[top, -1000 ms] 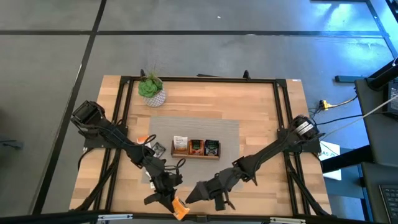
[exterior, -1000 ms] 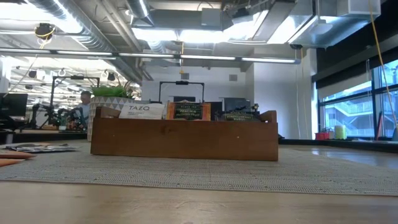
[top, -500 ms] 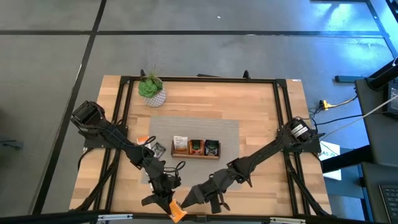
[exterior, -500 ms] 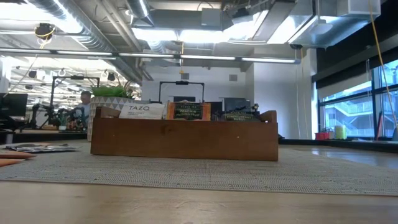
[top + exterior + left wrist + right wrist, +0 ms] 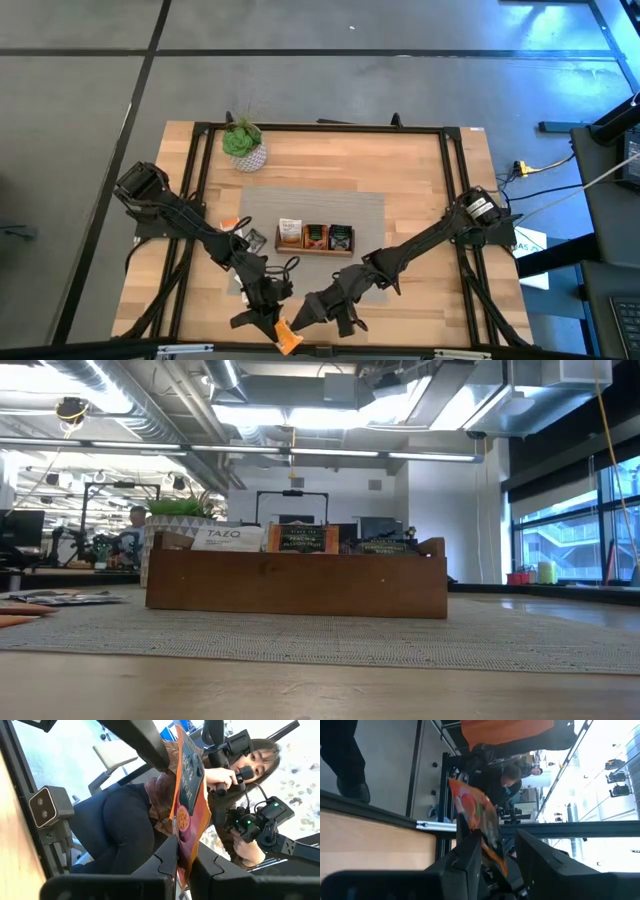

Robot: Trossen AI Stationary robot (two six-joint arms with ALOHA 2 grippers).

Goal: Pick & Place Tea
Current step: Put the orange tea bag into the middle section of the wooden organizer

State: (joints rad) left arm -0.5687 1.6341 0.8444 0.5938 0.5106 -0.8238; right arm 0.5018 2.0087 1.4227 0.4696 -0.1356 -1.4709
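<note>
Both hands (image 5: 285, 328) on orange sachet (image 5: 288, 338)

Occlusions and cut-offs, handover at the table's near edge

The orange sachet (image 5: 285, 337) is showing just above the high view's bottom edge; the right gripper (image 5: 303, 315) beside it is showing too small to read its fingers. The tray (image 5: 296, 582) wall is hiding the sachets' lower halves; the dark sachet's (image 5: 384, 546) label is blurring.
</note>
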